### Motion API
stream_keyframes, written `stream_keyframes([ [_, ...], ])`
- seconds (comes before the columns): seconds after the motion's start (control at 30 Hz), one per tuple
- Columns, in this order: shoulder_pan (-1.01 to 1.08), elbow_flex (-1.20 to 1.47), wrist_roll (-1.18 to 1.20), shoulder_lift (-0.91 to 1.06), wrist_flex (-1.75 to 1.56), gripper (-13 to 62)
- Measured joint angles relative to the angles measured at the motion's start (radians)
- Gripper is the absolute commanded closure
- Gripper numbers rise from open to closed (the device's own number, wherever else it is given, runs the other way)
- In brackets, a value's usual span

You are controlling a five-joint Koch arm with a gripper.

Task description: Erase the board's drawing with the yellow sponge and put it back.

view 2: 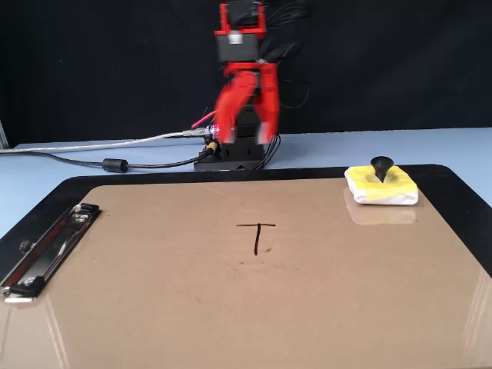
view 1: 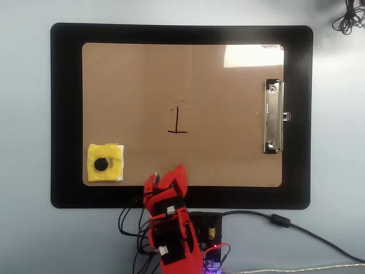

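Note:
The brown board (view 1: 228,154) (view 2: 154,307) lies on a black mat, its metal clip (view 1: 273,116) (view 2: 46,250) at the right in the overhead view. The drawing (view 1: 177,121) (view 2: 256,234), a thin black upside-down T, sits near the board's middle. The yellow sponge (view 1: 105,163) (view 2: 381,185) with a black knob rests on the board's lower left corner in the overhead view. My red gripper (view 1: 165,174) (view 2: 246,137) hangs blurred over the board's near edge, right of the sponge and apart from it. Its jaws look open and hold nothing.
The black mat (view 1: 65,114) (view 2: 453,192) surrounds the board on a pale blue table. The arm's base and black cables (view 1: 274,220) (view 2: 115,164) lie behind the mat's edge. A coiled cable (view 1: 349,14) sits at the overhead view's top right corner.

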Motion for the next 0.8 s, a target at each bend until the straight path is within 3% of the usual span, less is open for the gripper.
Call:
stream_keyframes([
  [0.2,-0.469,0.216,-0.480,-0.086,-0.750,17.4],
  [0.4,-0.549,0.344,-0.489,-0.308,-1.293,17.3],
  [0.6,-0.606,0.344,-0.453,-0.492,-1.414,17.3],
  [0.8,-0.611,0.344,-0.422,-0.548,-1.463,17.5],
])
